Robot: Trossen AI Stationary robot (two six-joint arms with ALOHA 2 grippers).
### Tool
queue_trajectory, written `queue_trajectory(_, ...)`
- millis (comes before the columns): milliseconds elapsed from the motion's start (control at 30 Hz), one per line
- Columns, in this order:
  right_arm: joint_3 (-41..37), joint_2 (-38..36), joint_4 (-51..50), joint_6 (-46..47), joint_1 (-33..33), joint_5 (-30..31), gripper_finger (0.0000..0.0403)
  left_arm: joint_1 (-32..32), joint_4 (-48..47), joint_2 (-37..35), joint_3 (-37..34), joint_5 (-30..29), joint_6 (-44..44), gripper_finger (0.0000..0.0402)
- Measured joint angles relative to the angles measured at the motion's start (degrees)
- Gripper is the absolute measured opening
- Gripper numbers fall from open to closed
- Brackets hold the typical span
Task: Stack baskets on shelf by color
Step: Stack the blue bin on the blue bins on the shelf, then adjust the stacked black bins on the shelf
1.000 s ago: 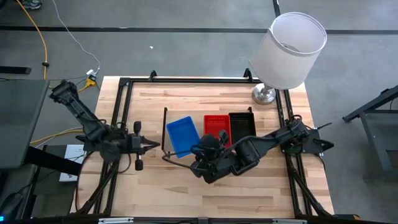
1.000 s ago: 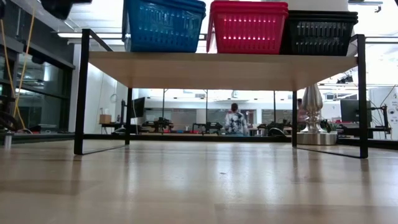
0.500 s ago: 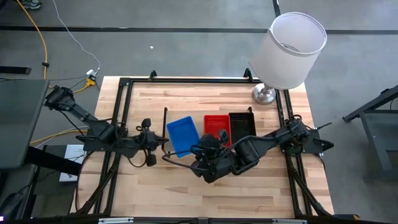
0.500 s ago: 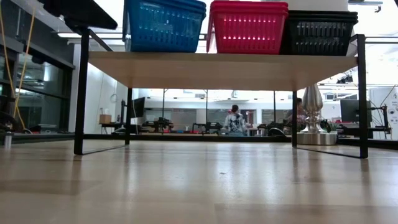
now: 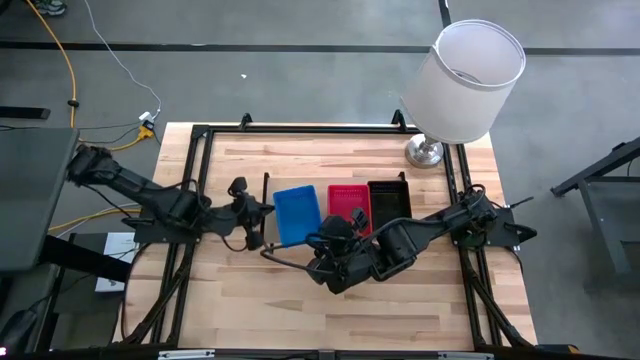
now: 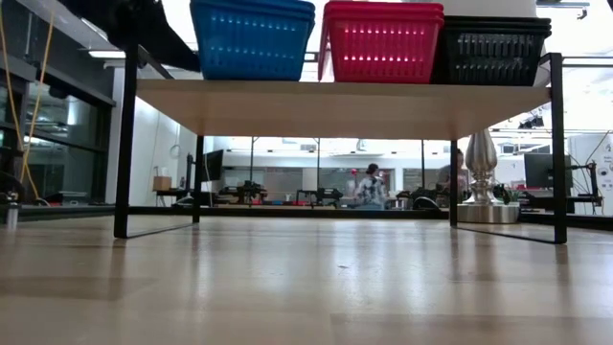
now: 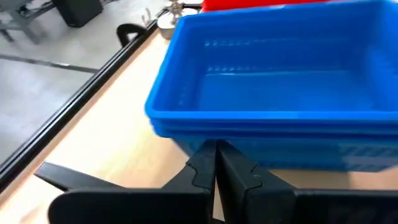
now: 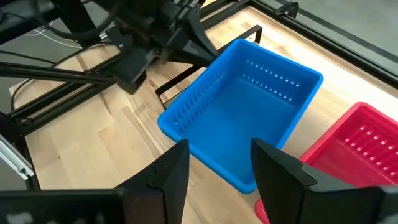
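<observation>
High view: blue (image 5: 296,214), red (image 5: 347,206) and black baskets (image 5: 388,200) sit side by side on the shelf (image 6: 345,102). Left gripper (image 7: 216,163), fingers pressed together, touches the blue stack's outer side. Right gripper (image 8: 214,163) hovers spread above the blue stack, apparently holding nothing. A white lamp (image 5: 464,82) stands on the table (image 5: 330,300).

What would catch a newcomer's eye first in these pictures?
Three bright stacks sit in a row on the shelf: blue baskets, red baskets, black baskets. The left tool, shut, presses against the blue stack's side, while the right tool hangs open above it. A big white lamp stands at the table's far right corner.
</observation>
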Motion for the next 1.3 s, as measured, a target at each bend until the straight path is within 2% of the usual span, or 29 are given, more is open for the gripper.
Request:
queue_trajectory(367,0.0,0.0,0.0,-0.5,0.0,0.0,0.0158,6.1,5.2,3.8,0.0,0.7,6.2,0.0000)
queue_trajectory(533,0.0,0.0,0.0,-0.5,0.0,0.0,0.0158,8.3,9.9,5.6,0.0,3.8,9.5,0.0000)
queue_trajectory(733,0.0,0.0,0.0,-1.0,0.0,0.1,0.0158,9.6,9.5,5.6,0.0,2.4,11.0,0.0000)
queue_trajectory(933,0.0,0.0,-0.5,-5.5,0.0,-0.2,0.0158,8.3,6.4,-0.4,0.0,-0.5,10.6,0.0000)
queue_trajectory(1067,0.0,-1.3,-6.6,-6.2,0.0,-0.1,0.0158,7.3,6.5,-7.3,0.0,-0.3,15.4,0.0000)
queue_trajectory(1167,0.0,-2.4,-14.0,-3.7,0.4,1.5,0.0158,6.9,6.5,-13.4,0.0,2.4,18.4,0.0000)
queue_trajectory(1300,-0.4,-3.5,-23.2,0.7,2.4,3.4,0.0155,6.8,6.3,-20.6,0.0,10.2,19.5,0.0000)
